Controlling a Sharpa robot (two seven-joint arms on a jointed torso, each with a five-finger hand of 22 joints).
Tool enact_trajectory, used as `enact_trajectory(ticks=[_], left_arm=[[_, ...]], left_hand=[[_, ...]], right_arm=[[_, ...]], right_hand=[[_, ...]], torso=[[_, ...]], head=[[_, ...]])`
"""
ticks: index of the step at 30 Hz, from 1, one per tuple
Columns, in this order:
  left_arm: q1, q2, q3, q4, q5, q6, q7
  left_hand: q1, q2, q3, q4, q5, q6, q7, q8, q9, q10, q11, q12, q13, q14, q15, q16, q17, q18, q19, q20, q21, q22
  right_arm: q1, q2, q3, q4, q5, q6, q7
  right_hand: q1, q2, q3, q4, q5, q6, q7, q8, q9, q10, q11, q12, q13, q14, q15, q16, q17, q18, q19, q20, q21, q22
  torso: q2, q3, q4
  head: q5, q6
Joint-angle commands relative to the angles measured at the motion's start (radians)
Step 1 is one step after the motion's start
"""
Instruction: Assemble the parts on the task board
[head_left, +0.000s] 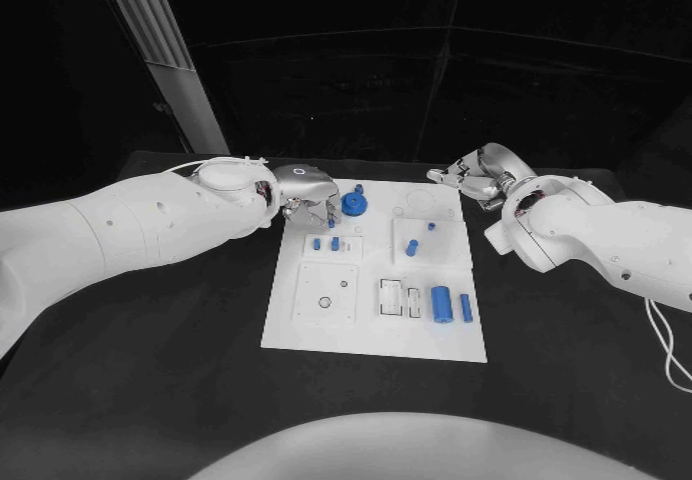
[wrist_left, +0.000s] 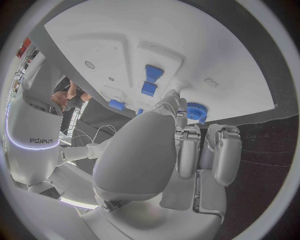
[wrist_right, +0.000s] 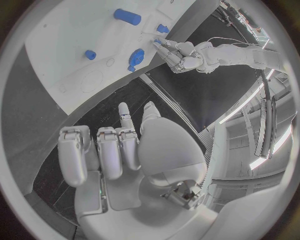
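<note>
Fingers of left robot hand (head_left: 304, 192) perhaps touch small blue peg (head_left: 355, 206); right robot hand (head_left: 476, 172) empty, spread.

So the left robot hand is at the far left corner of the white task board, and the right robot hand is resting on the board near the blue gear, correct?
Not quite. The right robot hand is off the white rectangular task board, beyond its far right corner, holding nothing; the head view shows it. The left robot hand is at the far left corner, beside the blue toothed gear.

a black table (head_left: 159, 380) fills the foreground, its far edge meeting a dark wall (head_left: 433, 90). a pale ribbed post (head_left: 176, 70) leans up behind the table. long strip lights (wrist_right: 267, 120) glow overhead.
</note>
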Motion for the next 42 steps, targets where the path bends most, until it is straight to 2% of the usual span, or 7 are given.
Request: enact_trajectory(ticks=[1, 9, 21, 25, 33, 39, 42], left_arm=[[-0.001, 0.001, -0.001, -0.005, -0.001, 0.021, -0.009], [-0.002, 0.004, -0.001, -0.011, -0.001, 0.04, -0.015], [-0.004, 0.017, -0.001, -0.022, -0.001, 0.075, -0.03], [-0.004, 0.018, -0.001, -0.023, -0.001, 0.074, -0.029], [-0.004, 0.013, -0.001, -0.022, -0.001, 0.057, -0.022], [-0.004, 0.008, -0.001, -0.021, -0.001, 0.045, -0.019], [-0.004, 0.007, -0.001, -0.02, -0.001, 0.007, -0.016]], left_hand=[[0.001, 0.007, 0.007, 0.001, 0.002, -0.005, 0.003, 0.005, 0.001, 0.004, 0.006, -0.005, -0.001, 0.104, -0.001, -0.005, 0.263, -0.007, 0.107, -0.006, 0.004, 0.263], [0.002, 0.007, 0.008, 0.001, 0.002, -0.006, 0.004, 0.004, 0.0, 0.003, 0.007, -0.007, -0.001, 0.104, -0.001, -0.005, 0.263, -0.007, 0.107, -0.006, 0.004, 0.263], [-0.004, -0.013, 0.008, 0.003, 0.002, -0.026, 0.012, -0.013, -0.008, -0.014, 0.017, -0.031, -0.001, 0.104, 0.007, -0.005, 0.263, -0.007, 0.107, -0.002, 0.004, 0.263], [-0.008, -0.03, 0.003, 0.003, 0.001, -0.043, 0.018, -0.024, -0.013, -0.028, 0.023, -0.043, -0.001, 0.104, 0.012, -0.005, 0.263, -0.007, 0.107, 0.002, 0.004, 0.263], [-0.025, -0.08, -0.023, 0.003, 0.001, -0.08, 0.029, -0.037, -0.025, -0.041, 0.032, -0.053, 0.0, 0.104, 0.019, -0.005, 0.263, -0.007, 0.107, 0.008, 0.004, 0.263], [-0.026, -0.086, -0.026, 0.002, 0.001, -0.089, 0.031, -0.038, -0.028, -0.043, 0.033, -0.055, 0.0, 0.104, 0.021, -0.005, 0.263, -0.007, 0.107, 0.01, 0.004, 0.263], [-0.031, -0.092, -0.032, 0.002, 0.001, -0.121, 0.038, -0.04, -0.037, -0.056, 0.039, -0.061, 0.0, 0.104, 0.025, -0.005, 0.263, -0.007, 0.107, 0.013, 0.004, 0.263]], right_arm=[[0.001, 0.0, 0.001, 0.002, 0.0, 0.006, 0.002], [0.001, -0.001, 0.001, 0.003, 0.0, 0.006, 0.001], [0.001, 0.0, 0.001, 0.003, 0.0, 0.008, 0.001], [0.001, 0.001, 0.001, 0.003, 0.0, 0.009, 0.001], [0.001, -0.001, 0.001, 0.002, 0.0, 0.008, 0.001], [0.001, 0.0, 0.001, 0.002, 0.0, 0.009, 0.001], [0.001, -0.001, 0.001, 0.002, 0.0, 0.009, 0.001]], right_hand=[[0.005, 0.002, -0.007, 0.0, 0.005, -0.008, 0.0, 0.003, 0.002, 0.106, -0.002, 0.002, 0.261, 0.104, -0.004, 0.002, 0.263, -0.007, 0.105, -0.005, 0.003, 0.263], [0.005, 0.002, -0.007, 0.0, 0.005, -0.008, 0.0, 0.003, 0.002, 0.106, -0.002, 0.002, 0.261, 0.104, -0.004, 0.002, 0.263, -0.007, 0.105, -0.005, 0.003, 0.263], [0.005, 0.002, -0.007, 0.0, 0.005, -0.008, 0.0, 0.003, 0.002, 0.106, -0.002, 0.002, 0.261, 0.104, -0.004, 0.002, 0.263, -0.007, 0.105, -0.005, 0.003, 0.263], [0.005, 0.002, -0.007, 0.0, 0.005, -0.008, 0.0, 0.003, 0.002, 0.106, -0.002, 0.002, 0.261, 0.104, -0.004, 0.002, 0.263, -0.007, 0.105, -0.005, 0.003, 0.263], [0.009, 0.005, -0.011, 0.0, 0.005, -0.009, 0.0, 0.005, 0.002, 0.106, -0.002, 0.002, 0.261, 0.104, -0.004, 0.002, 0.263, -0.007, 0.105, -0.005, 0.003, 0.263], [0.009, 0.005, -0.011, 0.0, 0.005, -0.009, 0.0, 0.005, 0.002, 0.106, -0.002, 0.002, 0.261, 0.104, -0.004, 0.002, 0.263, -0.007, 0.105, -0.005, 0.003, 0.263], [0.009, 0.005, -0.011, 0.0, 0.005, -0.009, 0.0, 0.005, 0.002, 0.106, -0.002, 0.002, 0.261, 0.104, -0.004, 0.002, 0.263, -0.007, 0.105, -0.005, 0.003, 0.263]], torso=[[0.0, -0.0002, 0.0002], [0.0, -0.0001, -0.0002], [0.0, -0.0002, 0.0007], [0.0, -0.0004, 0.0001], [-0.001, -0.0001, 0.0004], [-0.001, 0.0, 0.0007], [0.0, -0.0002, 0.0008]], head=[[0.0, 0.0], [0.0, -0.002], [0.0, -0.001], [-0.001, -0.003], [-0.002, -0.002], [-0.002, -0.002], [-0.002, -0.001]])
